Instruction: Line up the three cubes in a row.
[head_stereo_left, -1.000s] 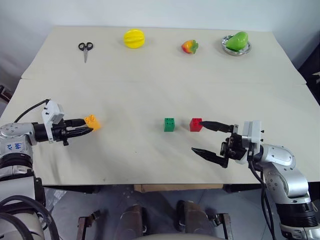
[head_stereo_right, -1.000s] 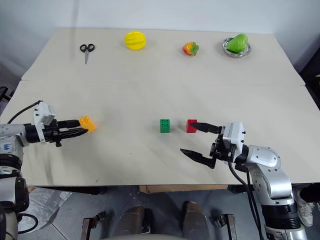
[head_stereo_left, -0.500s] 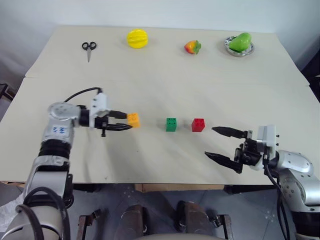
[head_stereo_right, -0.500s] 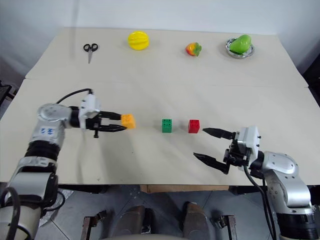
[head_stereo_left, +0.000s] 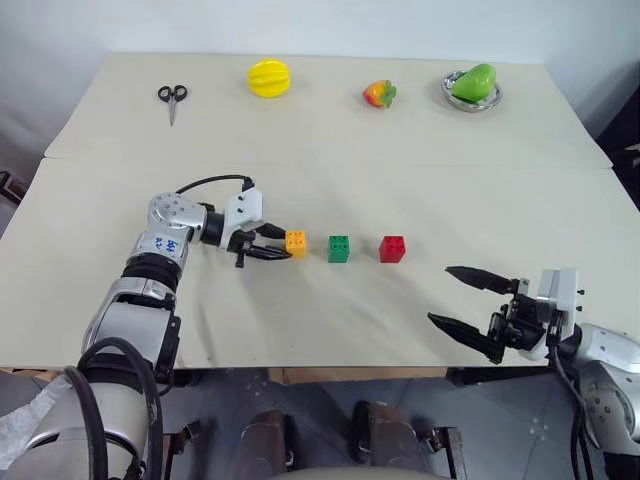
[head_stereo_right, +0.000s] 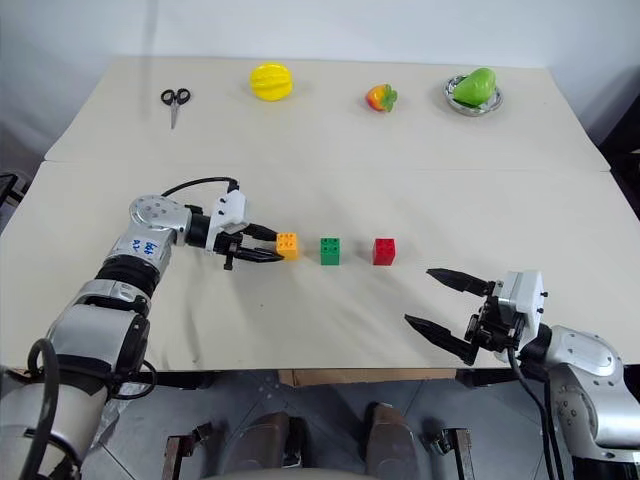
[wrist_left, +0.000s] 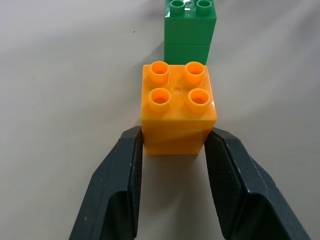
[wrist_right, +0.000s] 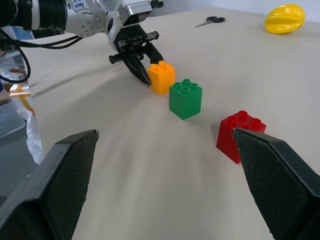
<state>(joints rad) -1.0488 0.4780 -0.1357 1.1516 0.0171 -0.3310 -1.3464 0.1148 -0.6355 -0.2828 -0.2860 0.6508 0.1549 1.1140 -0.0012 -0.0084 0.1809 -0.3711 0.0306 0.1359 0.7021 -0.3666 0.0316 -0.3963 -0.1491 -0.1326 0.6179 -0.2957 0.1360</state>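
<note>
The left gripper (wrist_left: 174, 150) is pinching the orange cube (wrist_left: 178, 107) (base hidden, perhaps touching the table (head_stereo_left: 320, 140)) beside the green cube (head_stereo_left: 339, 249); the right gripper (head_stereo_left: 470, 300) is gaping empty near the front edge.

Orange cube (head_stereo_left: 296, 241), green cube (head_stereo_left: 339, 248), red cube (head_stereo_left: 392, 248) aligned

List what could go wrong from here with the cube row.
1. The left gripper is clamped on the orange cube, which sits close beside the green cube. Any further push might knock green toward the red cube.
2. The fingers hug the orange cube's sides; opening or backing out unevenly might twist it off the line.
3. The right gripper hangs open near the table's front edge, apart from red; sweeping inward could clip it.
</note>
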